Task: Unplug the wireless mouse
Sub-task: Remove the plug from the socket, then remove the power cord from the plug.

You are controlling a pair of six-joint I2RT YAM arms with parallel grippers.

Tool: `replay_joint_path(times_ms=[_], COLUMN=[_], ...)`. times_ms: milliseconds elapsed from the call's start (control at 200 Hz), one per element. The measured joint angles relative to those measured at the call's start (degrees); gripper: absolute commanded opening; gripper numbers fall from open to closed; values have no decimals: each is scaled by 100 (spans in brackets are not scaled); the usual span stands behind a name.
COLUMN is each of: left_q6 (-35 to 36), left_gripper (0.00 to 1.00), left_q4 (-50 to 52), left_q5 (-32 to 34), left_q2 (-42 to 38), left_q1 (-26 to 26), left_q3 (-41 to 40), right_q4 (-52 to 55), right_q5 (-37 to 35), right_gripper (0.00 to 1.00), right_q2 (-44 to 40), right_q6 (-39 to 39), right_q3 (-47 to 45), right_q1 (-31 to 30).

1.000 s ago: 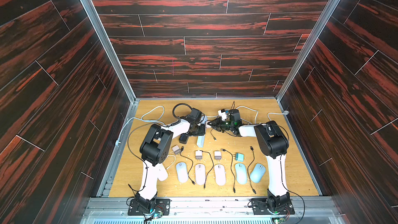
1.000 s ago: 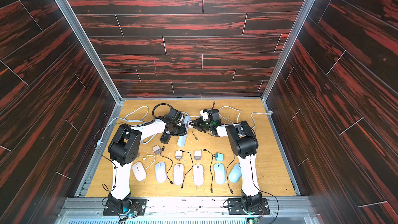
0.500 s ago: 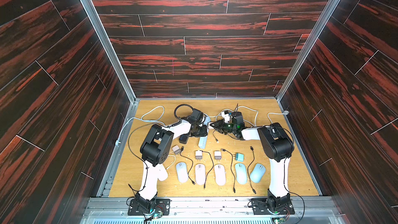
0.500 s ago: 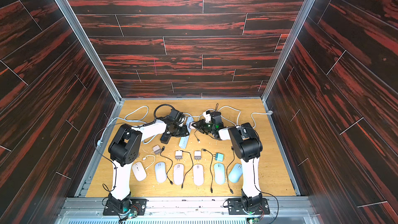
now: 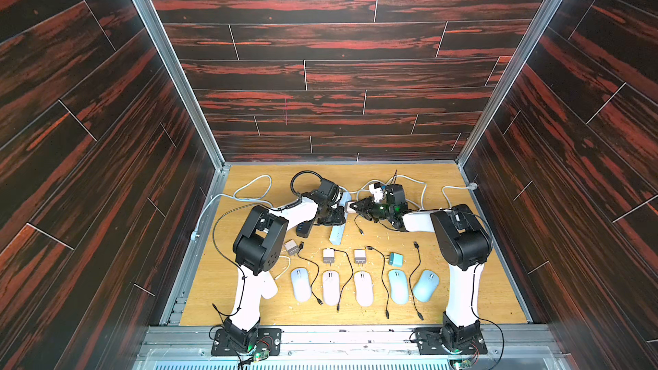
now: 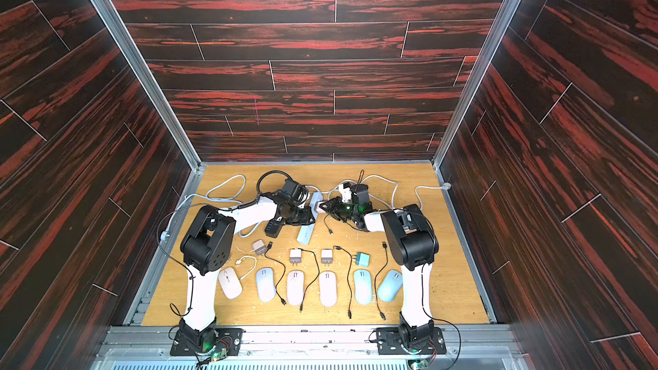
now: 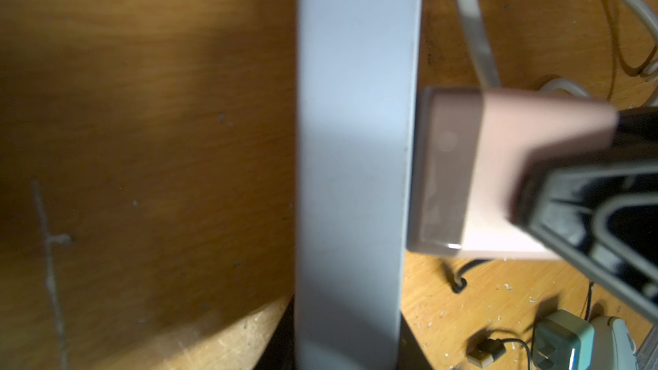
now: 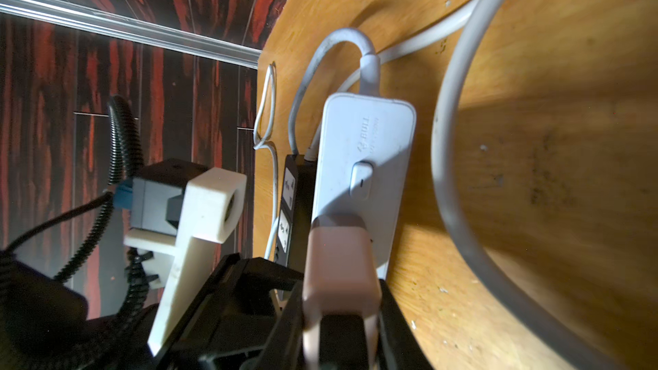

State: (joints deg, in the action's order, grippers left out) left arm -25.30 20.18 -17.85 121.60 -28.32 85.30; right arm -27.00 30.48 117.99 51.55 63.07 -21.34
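A white power strip [image 5: 337, 233] [image 6: 307, 234] lies in mid-table. My left gripper [image 5: 334, 214] [image 7: 347, 343] is shut across it, the strip [image 7: 352, 137] filling the space between its jaws. A pink charger [image 8: 340, 272] [image 7: 498, 172] sits against the strip's face [image 8: 366, 158]; no prongs show. My right gripper [image 8: 340, 325] [image 5: 357, 206] is shut on the charger's sides. A thin black cable [image 5: 359, 224] trails from there onto the table. Several wireless mice [image 5: 331, 286] [image 6: 295, 286] lie in a row near the front edge.
Small chargers [image 5: 328, 255] and a teal one [image 5: 395, 259] lie with loose black cables behind the mice. A black hub [image 5: 304, 229] sits beside the strip. White cords [image 5: 254, 186] loop over the back of the table [image 5: 480, 279]. Dark walls close three sides.
My right gripper has shifted slightly right with the pink charger. The strip's near end has swung a little to the right. Both grips are unchanged.
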Motion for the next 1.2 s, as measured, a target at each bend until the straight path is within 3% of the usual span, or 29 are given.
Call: replay_joint_path(times_ms=[721,882,1097,1202], left_q6=[42,-280,-411,-415], left_gripper=[0,0,0,22], left_q4=[214,295,332,319], left_q5=[28,826,1163,1239], left_q2=[81,98,98,96], left_q1=[-87,306,610,579], left_q3=[151,221,236,236], right_q4=[466,1021,824,949], right_q5=[-352,-597,-310,-326], right_gripper=[0,0,0,0], right_q2=[-533,-986,-1504,-1888], right_q6=[-282,-619,-826,-997], right_q3=[-343,-424,-743,-804], right_q1=[13,192,221,199])
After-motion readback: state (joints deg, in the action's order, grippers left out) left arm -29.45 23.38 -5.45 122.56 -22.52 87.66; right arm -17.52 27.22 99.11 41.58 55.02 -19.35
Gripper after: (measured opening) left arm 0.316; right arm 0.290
